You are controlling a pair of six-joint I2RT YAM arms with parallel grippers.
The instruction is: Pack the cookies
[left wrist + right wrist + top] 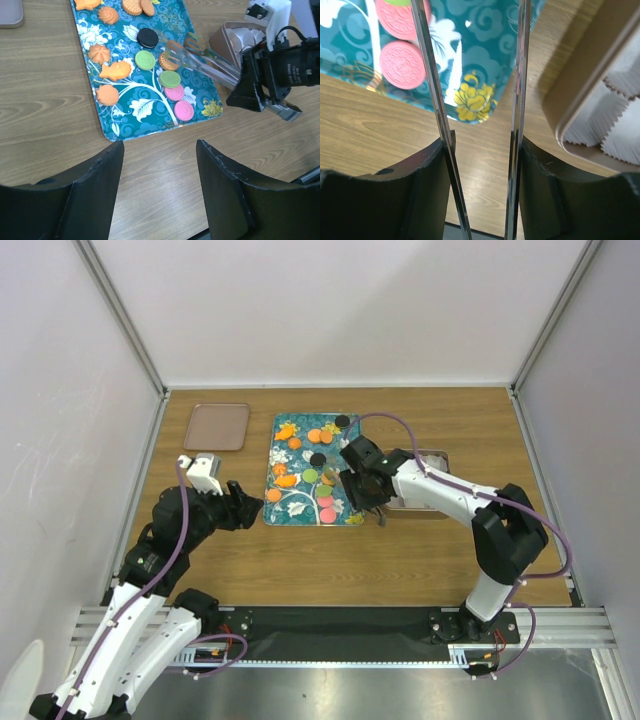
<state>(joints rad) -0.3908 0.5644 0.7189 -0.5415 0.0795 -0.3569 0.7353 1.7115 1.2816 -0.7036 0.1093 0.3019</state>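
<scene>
The right gripper (366, 490) is holding tongs (202, 59) over the tray's (116, 134) cookies (184, 110).
Its jaws are clamping the tongs; the left gripper (160, 147) is hovering near, jaws apart.

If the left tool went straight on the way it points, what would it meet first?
Not the near rim of the teal floral tray: it would pass well above that, once the left tool crosses bare wooden table; what it would meet beyond is unclear.

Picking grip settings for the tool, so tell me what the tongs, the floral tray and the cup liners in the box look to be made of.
Tongs: polished metal, likely steel; thin mirror-bright strips. Floral tray: glossy, printed; sheen and raised rim suggest lacquered tin or melamine, cannot tell which. Liners: white pleated paper, matte, with crimped edges.
</scene>
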